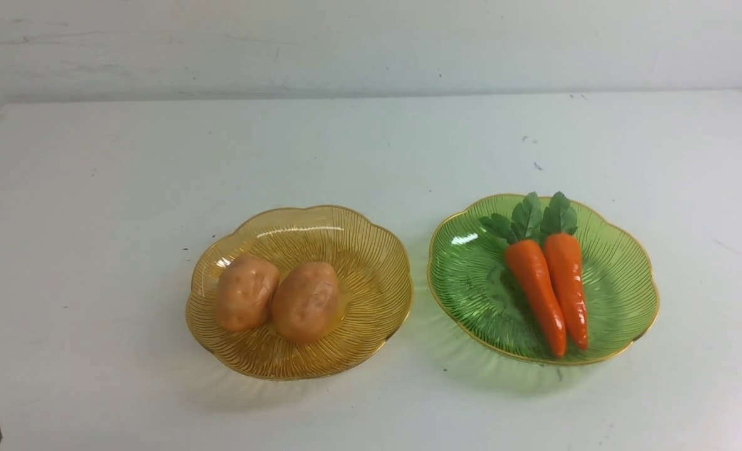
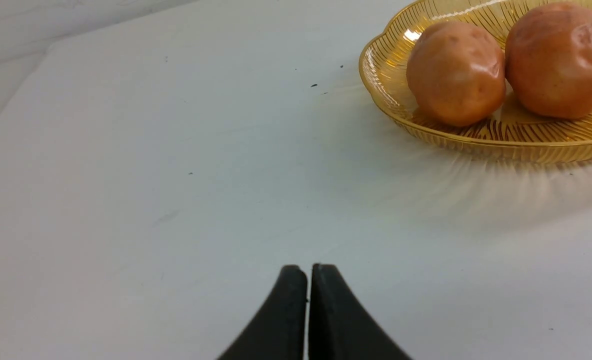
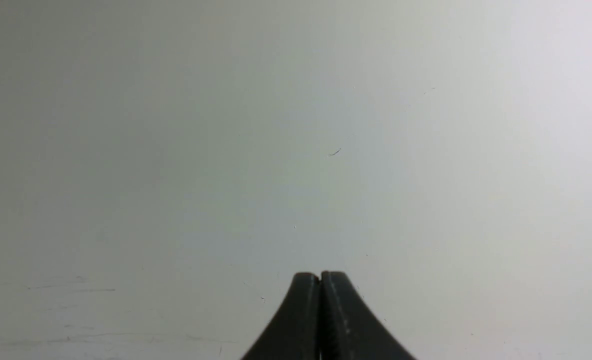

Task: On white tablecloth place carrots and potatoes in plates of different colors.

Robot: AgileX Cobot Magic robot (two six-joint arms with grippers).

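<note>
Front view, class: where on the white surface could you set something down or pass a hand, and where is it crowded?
Bare: left of the amber plate; beyond both plates, towards the wall; right of the green plate. Crowded: the narrow gap between plates; the amber plate's potatoes; the green plate's carrots.

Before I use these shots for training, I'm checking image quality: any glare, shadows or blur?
Front view: white glare on the amber plate and green plate, tinted shadows beneath both. Left wrist view: shiny highlights on the potatoes, gripper soft. Right wrist view: gripper soft, corners darker.
</note>
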